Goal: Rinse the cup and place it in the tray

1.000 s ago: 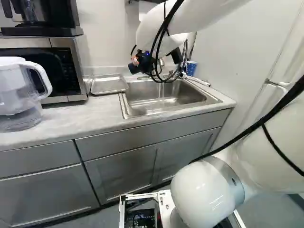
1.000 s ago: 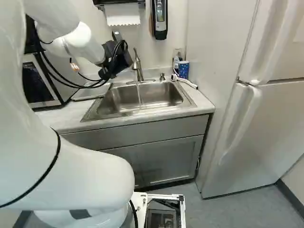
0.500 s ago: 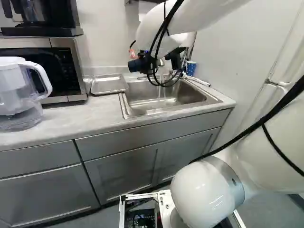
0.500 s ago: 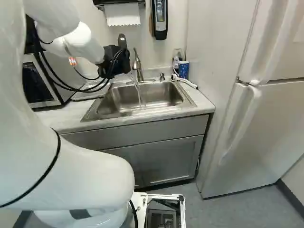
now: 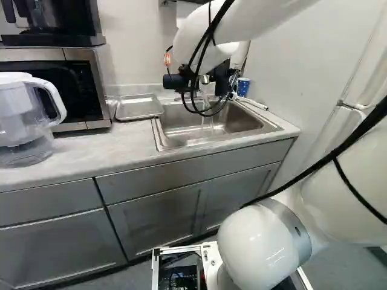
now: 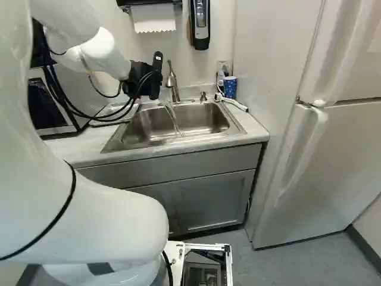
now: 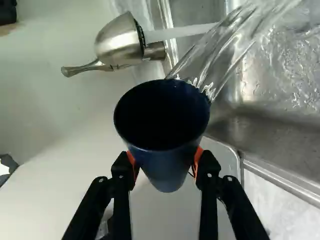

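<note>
My black gripper hangs above the left end of the sink in the right base view, its fingertips hidden there. In the wrist view the gripper is shut on a dark blue cup, one orange pad on each side. The cup's mouth faces the camera, and water streams off its rim toward the sink. The left base view shows the blue cup lying nearly level, mostly hidden by the gripper. The metal tray rests on the counter left of the sink.
The faucet stands behind the sink, near the gripper. A blue patterned cup sits at the sink's back right corner. A microwave and a water pitcher occupy the counter's left part.
The wrist has rolled, turning gripper and cup together. The falling water, straight down before, now slants out into the sink. The base has stayed still.
</note>
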